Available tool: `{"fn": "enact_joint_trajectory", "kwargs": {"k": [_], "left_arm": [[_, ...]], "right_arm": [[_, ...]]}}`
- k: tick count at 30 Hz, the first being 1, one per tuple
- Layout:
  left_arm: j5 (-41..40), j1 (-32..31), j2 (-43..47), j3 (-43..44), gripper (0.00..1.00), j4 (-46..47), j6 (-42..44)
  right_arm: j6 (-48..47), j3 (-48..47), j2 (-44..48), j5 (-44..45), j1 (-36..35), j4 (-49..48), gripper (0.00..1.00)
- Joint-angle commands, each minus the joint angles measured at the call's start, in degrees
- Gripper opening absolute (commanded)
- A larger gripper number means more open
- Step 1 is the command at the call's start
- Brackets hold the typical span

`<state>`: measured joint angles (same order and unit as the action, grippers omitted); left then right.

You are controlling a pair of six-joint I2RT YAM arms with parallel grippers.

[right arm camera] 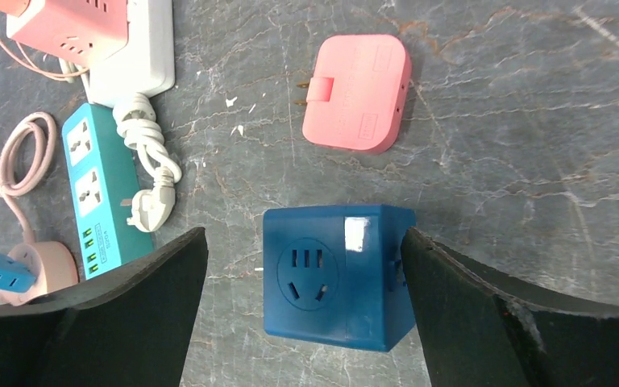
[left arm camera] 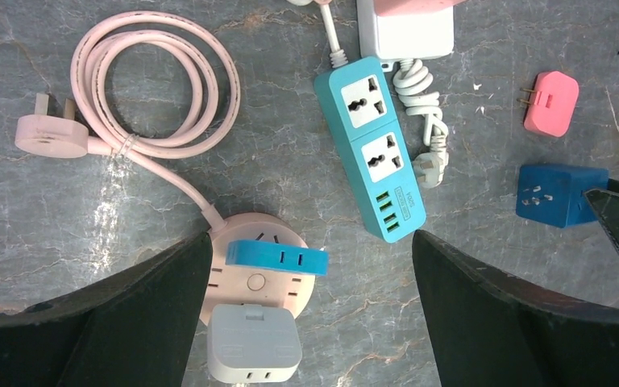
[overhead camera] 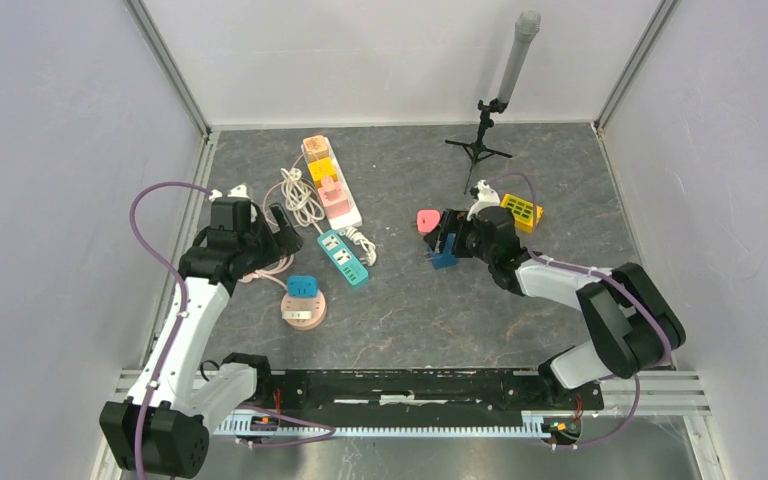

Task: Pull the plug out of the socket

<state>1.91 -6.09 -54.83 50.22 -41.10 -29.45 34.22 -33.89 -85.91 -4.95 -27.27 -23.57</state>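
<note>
The table [overhead camera: 410,320] is dark grey, marbled with pale veins; near its left edge the round socket [left arm camera: 258,284] is pale pink, bearing a blue plug [left arm camera: 276,258] and a grey plug [left arm camera: 254,352]; its coiled cable [left arm camera: 157,81] is pink; the power strip [left arm camera: 369,145] is teal with white faces and green ports; the cube adapter [right arm camera: 334,278] is deep blue with a white sticker; the flat adapter [right arm camera: 357,93] is coral pink.

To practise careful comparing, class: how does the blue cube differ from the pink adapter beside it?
The blue cube is dark and blocky; the pink adapter is light, flat and round-cornered. The cube sits inside the open right gripper; the adapter lies clear of it. Both lie loose on the table, plugged into nothing.
</note>
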Motion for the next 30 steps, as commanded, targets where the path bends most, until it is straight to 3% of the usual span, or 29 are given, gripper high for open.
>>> {"fn": "enact_joint_trajectory", "kwargs": {"k": [1, 8, 18, 24, 30], "left_arm": [[0.4, 0.2, 0.5, 1.3, 1.00, -0.9, 2.3], [-1.6, 0.2, 2.4, 1.5, 1.00, -1.6, 1.9], [-8.7, 0.2, 5.5, 2.2, 1.00, -3.6, 0.6], [-12.1, 0.2, 7.2, 2.4, 1.00, -4.5, -1.7], [-11.7, 0.2, 8.7, 1.6, 1.00, -5.0, -2.1]], "right_arm": [[-5.7, -2.8, 4.5, 2.2, -1.8, 2.2, 0.93], [-11.5, -6.3, 6.0, 3.0, -13.9, 2.3, 0.90], [-14.0, -16.6, -6.3, 1.0, -29.6, -2.4, 0.82], [-5.8, -24.2, -17.2, -4.5, -31.7, -7.6, 0.75], [-5.0, -29.0, -24.1, -9.6, -32.1, -11.5, 0.72]]}}
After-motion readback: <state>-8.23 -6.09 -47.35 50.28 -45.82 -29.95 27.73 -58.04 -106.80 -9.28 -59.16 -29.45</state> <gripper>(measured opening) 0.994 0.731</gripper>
